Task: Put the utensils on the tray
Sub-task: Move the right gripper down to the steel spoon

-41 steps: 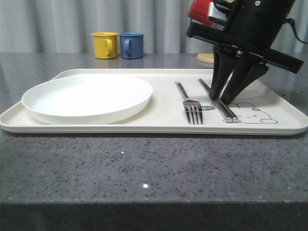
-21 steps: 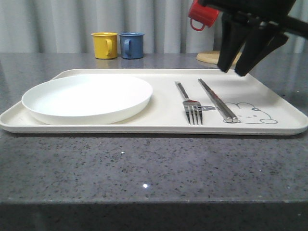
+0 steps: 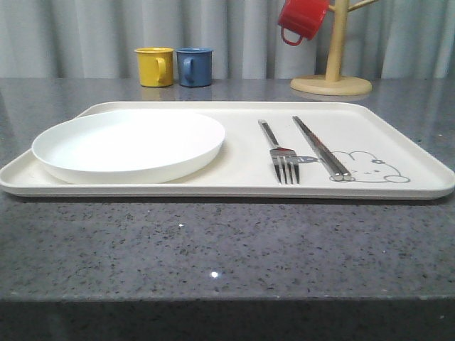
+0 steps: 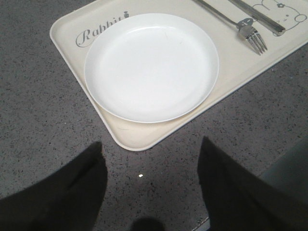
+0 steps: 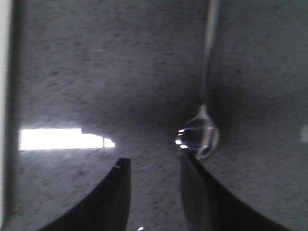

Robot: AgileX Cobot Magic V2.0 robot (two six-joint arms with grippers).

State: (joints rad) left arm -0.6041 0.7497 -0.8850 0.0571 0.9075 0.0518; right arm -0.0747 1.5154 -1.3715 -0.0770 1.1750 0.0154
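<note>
The cream tray (image 3: 242,160) lies across the counter, with a silver fork (image 3: 281,153) and a pair of chopsticks (image 3: 320,148) side by side on its right half, next to the rabbit drawing. In the left wrist view the tray (image 4: 67,36), fork (image 4: 250,36) and chopsticks (image 4: 260,17) sit beyond my left gripper (image 4: 151,144), which hangs open over bare counter just off the tray's corner. My right gripper (image 5: 154,158) is open above the dark counter. A spoon (image 5: 199,134) lies there, its bowl right beside one fingertip, not between the fingers.
A round white plate (image 3: 128,145) fills the tray's left half. A yellow mug (image 3: 154,66) and a blue mug (image 3: 194,66) stand at the back. At the back right a wooden mug tree (image 3: 332,71) holds a red mug (image 3: 302,20).
The right arm rose from just above the chopsticks on the tray and left the front view toward the upper right. Fork, chopsticks and plate have not moved.
</note>
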